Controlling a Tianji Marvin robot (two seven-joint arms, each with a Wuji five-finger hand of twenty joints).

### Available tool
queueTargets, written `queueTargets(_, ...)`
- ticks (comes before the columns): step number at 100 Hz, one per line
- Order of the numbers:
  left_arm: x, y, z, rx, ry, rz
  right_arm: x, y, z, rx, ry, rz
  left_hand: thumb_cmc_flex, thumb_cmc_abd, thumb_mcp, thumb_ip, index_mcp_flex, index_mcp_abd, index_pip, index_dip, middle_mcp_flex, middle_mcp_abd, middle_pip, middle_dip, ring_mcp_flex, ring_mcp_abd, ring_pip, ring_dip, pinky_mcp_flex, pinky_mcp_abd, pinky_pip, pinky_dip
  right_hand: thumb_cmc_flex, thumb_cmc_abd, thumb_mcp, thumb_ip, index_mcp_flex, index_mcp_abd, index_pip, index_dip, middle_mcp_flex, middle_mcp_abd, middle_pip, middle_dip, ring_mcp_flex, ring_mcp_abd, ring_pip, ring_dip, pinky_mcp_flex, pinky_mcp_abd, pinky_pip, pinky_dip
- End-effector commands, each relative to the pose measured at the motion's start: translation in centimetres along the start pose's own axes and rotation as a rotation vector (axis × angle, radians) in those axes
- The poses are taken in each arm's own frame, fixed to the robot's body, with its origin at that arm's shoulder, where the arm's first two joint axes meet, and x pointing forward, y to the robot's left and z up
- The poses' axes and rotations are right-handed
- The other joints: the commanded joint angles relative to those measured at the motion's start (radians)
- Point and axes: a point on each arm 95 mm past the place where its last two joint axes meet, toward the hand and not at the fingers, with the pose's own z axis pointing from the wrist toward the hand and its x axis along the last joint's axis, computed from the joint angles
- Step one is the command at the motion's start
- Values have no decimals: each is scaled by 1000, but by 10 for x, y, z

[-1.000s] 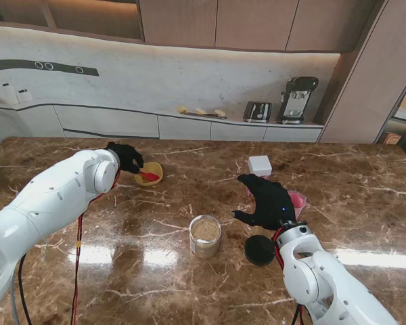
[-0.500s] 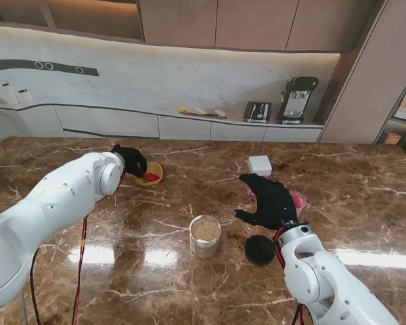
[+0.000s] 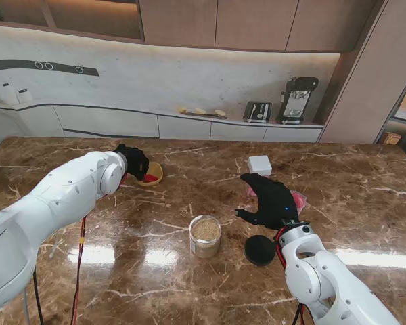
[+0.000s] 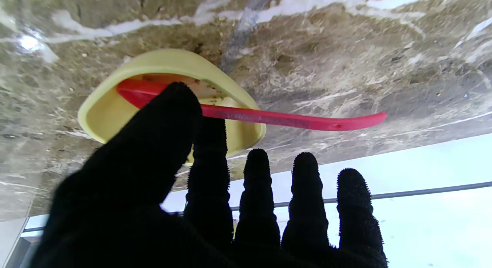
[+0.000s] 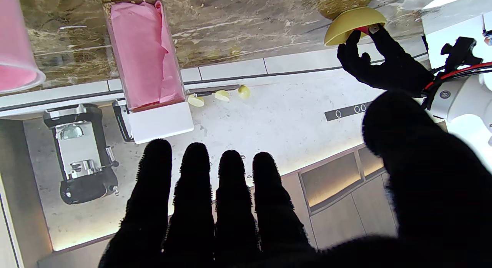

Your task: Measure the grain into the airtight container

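From the stand the left hand (image 3: 133, 161) hides part of the yellow bowl (image 3: 152, 174). Its wrist camera shows what that view cannot: a red spoon (image 4: 269, 118) lying across the bowl's rim, the thumb (image 4: 165, 122) over the scoop end, the index fingertip behind the handle, the other fingers (image 4: 257, 191) straight and apart, clear of it; whether the thumb touches the spoon I cannot tell. The right hand (image 3: 271, 200) hovers palm down, fingers extended side by side with the thumb apart, empty. The glass container (image 3: 206, 235) of grain stands beside it toward the left hand, with the black lid (image 3: 260, 250) nearer to me. The right wrist camera shows the pink-lined box (image 5: 148, 64) beyond its fingertips.
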Motion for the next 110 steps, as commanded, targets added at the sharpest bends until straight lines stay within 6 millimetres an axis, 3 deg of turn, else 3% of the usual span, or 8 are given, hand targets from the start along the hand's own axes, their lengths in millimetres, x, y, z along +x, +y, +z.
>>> queueTargets(1,3,-9,2,16,8,22,-1,-6,-3,21,-8,8,26,-38,45,-26,-23,23,33,26,32,-14,26,-6,19,17,31,8,3,-2,45,12,-24,14,29,23,15,-20,-7,-13,-12,3,-17,-14,-12,2,-10,-16,1,-1,0,-8)
queueTargets(44,6,-10,2,9,25,78,-2,-6,-3,17,-9,11,54,-38,53,-29,-91,33,147,151,43,-12,43,-2,31,7,36,-5,24,-24,77,-14,-29,17,51,19,16,-24,-8,-14,-11,4,-16,-14,-8,4,-6,-13,3,5,7,-1)
queueTargets(62,6,-12,1,-4,27,90,-3,-6,-3,17,-10,12,-24,-27,92,-26,-19,112,-17,-10,32,-2,30,-13,16,10,25,-17,10,-22,72,-33,-31,17,56,17,17,-26,-8,-14,-11,5,-17,-15,-7,5,-6,-12,3,4,7,0)
queueTargets(70,6,-13,0,-13,31,105,-3,-6,-3,18,-9,13,-36,-24,95,-29,5,122,-41,-43,30,1,28,-14,13,11,22,-19,11,-27,72,-34,-31,17,58,17,18,-27,-8,-14,-10,6,-16,-14,-8,4,-6,-12,3,5,7,0)
queueTargets(88,6,-13,1,-26,34,128,-3,-6,-3,17,-6,13,-16,-30,77,-34,37,125,-35,-65,36,6,31,-14,15,14,25,-21,28,-49,79,-35,-32,17,61,16,18,-28,-8,-14,-11,3,-16,-15,-6,2,-5,-11,4,6,8,1)
queueTargets(110,7,-11,2,-36,29,135,-4,-6,-3,13,-9,13,63,-40,2,-22,47,92,104,-41,55,5,41,-10,32,15,38,-22,45,-47,120,-33,-32,17,63,16,18,-28,-8,-14,-11,3,-16,-15,-5,4,-6,-11,4,8,8,2)
